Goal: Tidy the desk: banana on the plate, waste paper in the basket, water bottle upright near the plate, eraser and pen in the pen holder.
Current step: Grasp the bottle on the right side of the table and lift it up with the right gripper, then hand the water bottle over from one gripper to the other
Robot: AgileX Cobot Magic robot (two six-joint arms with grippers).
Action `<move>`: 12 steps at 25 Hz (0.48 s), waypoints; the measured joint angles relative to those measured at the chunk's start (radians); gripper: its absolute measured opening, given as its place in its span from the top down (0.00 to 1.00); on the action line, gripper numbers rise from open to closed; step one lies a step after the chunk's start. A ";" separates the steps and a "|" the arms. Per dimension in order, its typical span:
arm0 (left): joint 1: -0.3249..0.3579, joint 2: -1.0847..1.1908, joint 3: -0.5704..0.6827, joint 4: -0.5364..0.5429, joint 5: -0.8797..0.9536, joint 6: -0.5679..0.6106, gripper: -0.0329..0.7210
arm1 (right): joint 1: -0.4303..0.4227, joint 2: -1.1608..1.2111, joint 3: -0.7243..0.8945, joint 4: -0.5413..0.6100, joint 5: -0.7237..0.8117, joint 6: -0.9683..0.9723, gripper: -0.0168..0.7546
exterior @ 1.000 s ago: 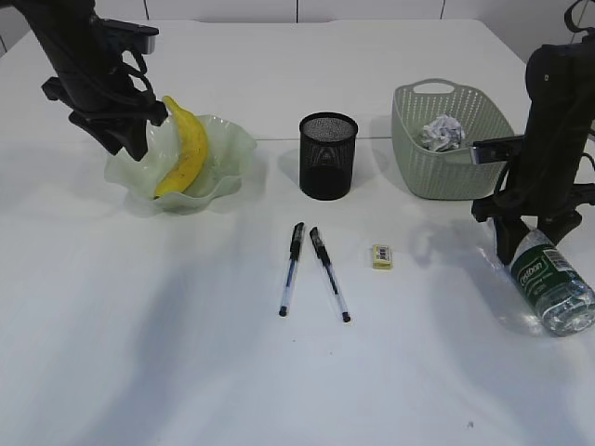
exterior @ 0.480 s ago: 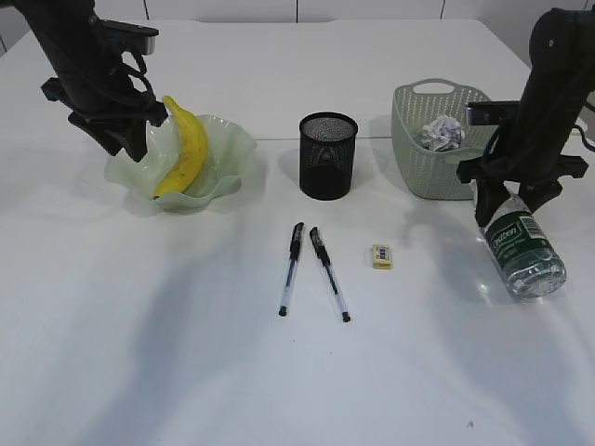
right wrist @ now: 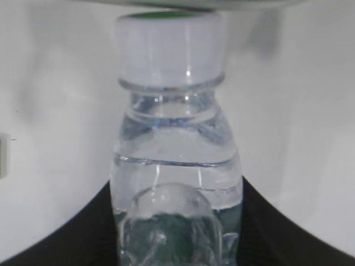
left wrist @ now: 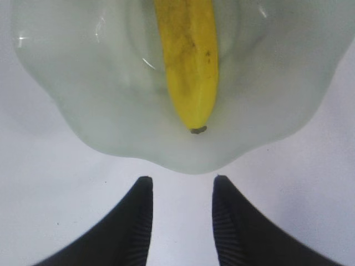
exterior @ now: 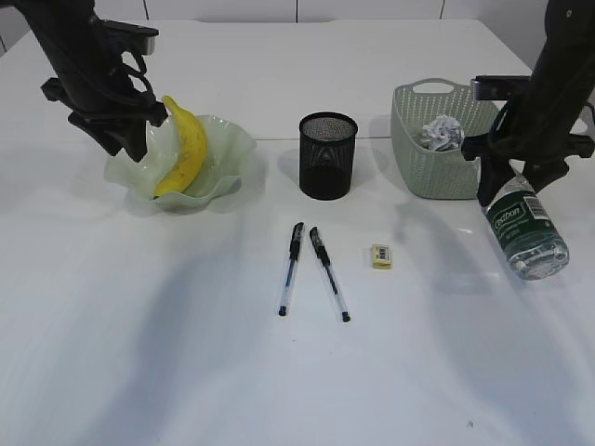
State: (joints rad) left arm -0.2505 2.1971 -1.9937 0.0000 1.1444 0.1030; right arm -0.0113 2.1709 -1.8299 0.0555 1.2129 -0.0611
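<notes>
Exterior: right tool [exterior: 502, 181] is clenched on the water bottle [exterior: 525, 230] near its neck and has lifted it off the bench [exterior: 186, 353] over the last second; a second ago it lay lower and further right on the bench, now it hangs tilted, cap up toward the tool, base down and out to the right, just beside the basket [exterior: 423, 153]. Waste paper [exterior: 440, 132] already sits in the basket. Left tool [exterior: 125, 139] hasn't moved, parked at the left rim of the plate [exterior: 232, 149] with the banana [exterior: 186, 149] lying in it. Two pens [exterior: 291, 268] and [exterior: 329, 274] plus the eraser [exterior: 381, 256] lie flat in front of the pen holder [exterior: 328, 155], untouched

Left wrist: left tool [left wrist: 180, 219] released, fingers apart with nothing between them, hovering just off the plate [left wrist: 66, 111] edge. Banana [left wrist: 188, 61] tip points toward the tool, fully inside the dish

Right wrist: right tool's fingers [right wrist: 83, 233] show either side of the water bottle [right wrist: 177, 177], pressed to the body below the shoulder; white cap on, water inside. Grip looks solid

My read: banana and paper done, bottle step in progress. It still has to cross the whole bench to the plate and be set upright; pens and eraser remain
</notes>
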 joint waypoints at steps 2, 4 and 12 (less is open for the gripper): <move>0.000 0.000 0.000 0.000 0.000 0.000 0.63 | 0.000 -0.014 0.000 0.000 0.004 0.000 0.51; 0.000 0.000 0.000 0.000 0.002 0.000 0.63 | 0.000 -0.025 0.000 0.002 0.005 0.000 0.51; 0.000 0.000 0.000 0.000 0.021 0.000 0.63 | 0.000 -0.101 0.000 0.015 0.009 -0.002 0.51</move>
State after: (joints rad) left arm -0.2505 2.1971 -1.9937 0.0000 1.1654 0.1030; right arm -0.0113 2.0701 -1.8299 0.0701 1.2214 -0.0636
